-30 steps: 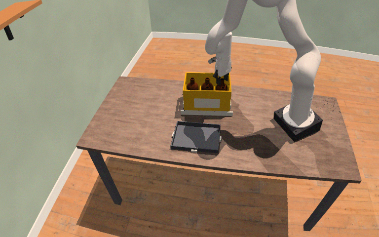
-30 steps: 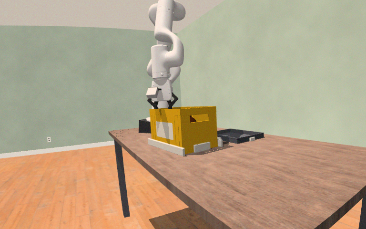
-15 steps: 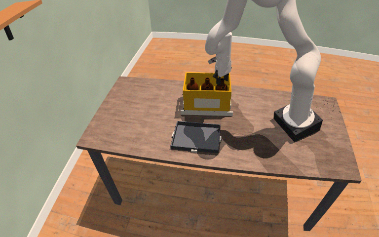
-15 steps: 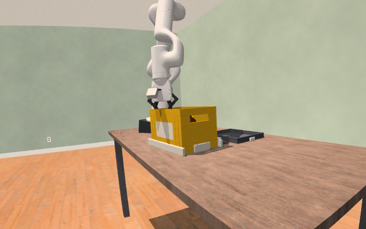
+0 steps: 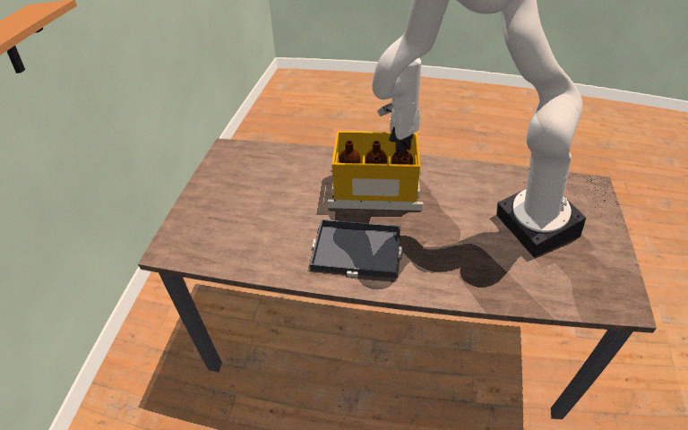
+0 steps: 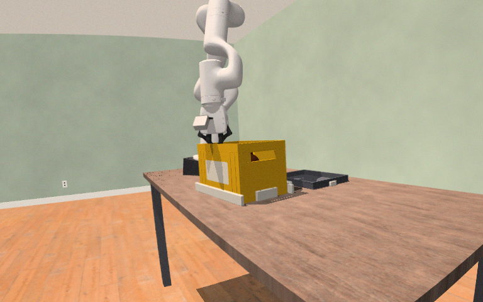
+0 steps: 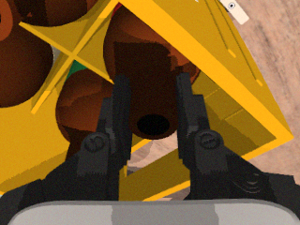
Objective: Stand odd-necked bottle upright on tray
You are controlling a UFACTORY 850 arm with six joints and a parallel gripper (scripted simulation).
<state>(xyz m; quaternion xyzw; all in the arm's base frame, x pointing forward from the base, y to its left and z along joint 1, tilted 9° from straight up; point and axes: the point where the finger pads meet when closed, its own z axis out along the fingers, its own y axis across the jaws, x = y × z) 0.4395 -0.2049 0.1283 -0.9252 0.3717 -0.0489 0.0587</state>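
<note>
Inside the yellow crate (image 5: pixel 375 175), the claw (image 7: pixel 152 122) grips a brown bottle's (image 7: pixel 146 63) neck.

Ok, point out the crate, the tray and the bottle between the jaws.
crate (image 5: pixel 375 175), top view, on its yellow front wall.
tray (image 5: pixel 355 270), top view, on its dark near rim.
bottle (image 7: pixel 164 109), wrist view, on the rim of its mouth.
</note>
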